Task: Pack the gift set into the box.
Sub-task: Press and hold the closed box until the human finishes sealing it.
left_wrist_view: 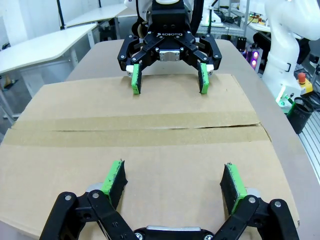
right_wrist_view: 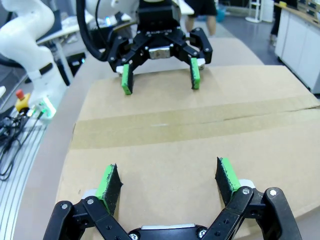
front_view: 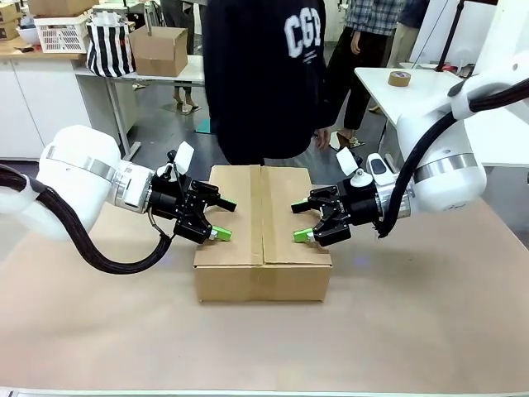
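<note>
The box (front_view: 263,223) is a wide, shallow brown carton in the middle of the table, its top flaps folded shut along a middle seam. The gift set is out of view. My left gripper (front_view: 221,220) hovers open over the box's left edge, fingers pointing inward. Facing it over the right edge is my right gripper (front_view: 300,222), also open. In the left wrist view my left gripper (left_wrist_view: 174,175) spreads just above the box (left_wrist_view: 150,130), with the right gripper (left_wrist_view: 167,80) opposite. The right wrist view mirrors this: right gripper (right_wrist_view: 169,175), box (right_wrist_view: 200,125), left gripper (right_wrist_view: 160,77).
A person in a dark top (front_view: 264,74) stands right behind the box at the far edge. Brown paper covers the table (front_view: 413,314). Farther back are a smaller carton (front_view: 159,50), a white crate (front_view: 62,33) and a tape roll (front_view: 400,78) on a side table.
</note>
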